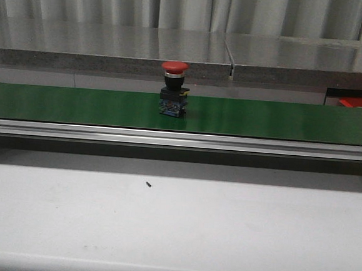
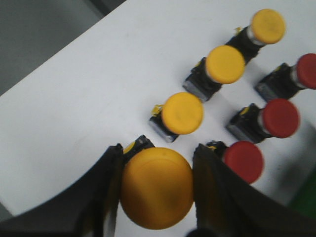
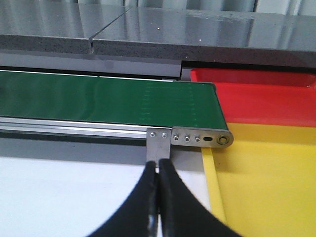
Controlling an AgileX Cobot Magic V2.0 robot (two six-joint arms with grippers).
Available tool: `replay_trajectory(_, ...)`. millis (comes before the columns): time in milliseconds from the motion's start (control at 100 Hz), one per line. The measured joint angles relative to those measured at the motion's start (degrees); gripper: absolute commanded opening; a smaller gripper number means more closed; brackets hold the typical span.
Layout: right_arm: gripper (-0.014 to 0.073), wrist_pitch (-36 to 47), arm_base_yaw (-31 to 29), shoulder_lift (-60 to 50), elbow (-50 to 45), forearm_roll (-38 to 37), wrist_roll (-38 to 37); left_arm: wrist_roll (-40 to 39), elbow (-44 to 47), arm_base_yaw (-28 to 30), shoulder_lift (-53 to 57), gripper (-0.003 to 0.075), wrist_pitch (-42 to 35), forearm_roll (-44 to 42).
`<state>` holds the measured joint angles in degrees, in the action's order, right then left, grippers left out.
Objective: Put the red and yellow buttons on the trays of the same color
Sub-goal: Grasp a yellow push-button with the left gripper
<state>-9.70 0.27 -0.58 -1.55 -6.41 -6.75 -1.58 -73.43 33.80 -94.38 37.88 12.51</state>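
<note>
**Yellow button clamped in left jaws; red button riding the belt**

Left gripper [image 2: 157,190]: jaws closed on a large yellow button [image 2: 156,187], one black finger [image 2: 101,192] pressed against each side of its cap. Just beyond the held button, on the white table [image 2: 84,94], three more yellow buttons in a row: nearest one [image 2: 182,113], middle one [image 2: 224,64], farthest one [image 2: 267,26], each on a dark base. Beside that row, a second row of three red buttons: first [image 2: 243,161] just beside the gripper finger, second [image 2: 280,118], third [image 2: 307,70] cut off at the frame edge. All six apart from one another.

Right gripper [image 3: 159,197]: jaws together, tips touching, holding nothing. Poised over the white table near the right end of the green conveyor belt [image 3: 108,101] and its metal end bracket [image 3: 190,138]. To the right of the belt end, yellow tray [image 3: 266,182] on the near side, red tray [image 3: 266,96] directly behind it, edges touching.

In the front view, single red button [image 1: 173,88] upright on the green belt, roughly at mid-length, red cap on top of a black and blue base. Steel counter [image 1: 113,42] behind the belt; small dark speck [image 1: 148,184] on the near table. Neither gripper visible in the front view.
</note>
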Motion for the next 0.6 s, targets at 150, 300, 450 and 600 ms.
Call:
replay_trajectory(150, -0.0067, 0.0, 0.0, 0.0, 0.0, 0.0, 0.0, 1.58, -4.24, -5.63, 1.05, 0.0041, 4.59, 1.29)
replay_trajectory(300, -0.0067, 0.0, 0.0, 0.0, 0.0, 0.0, 0.0, 1.99, -6.27, -11.6, 1.05, 0.0041, 6.05, 1.78)
replay_trajectory(450, -0.0067, 0.0, 0.0, 0.0, 0.0, 0.0, 0.0, 2.07, -8.67, -16.77, -0.68, 0.0041, 6.33, 1.88)
replay_trajectory(600, -0.0067, 0.0, 0.0, 0.0, 0.0, 0.0, 0.0, 2.2, -10.7, -21.09, -4.65, 0.0041, 6.33, 2.73)
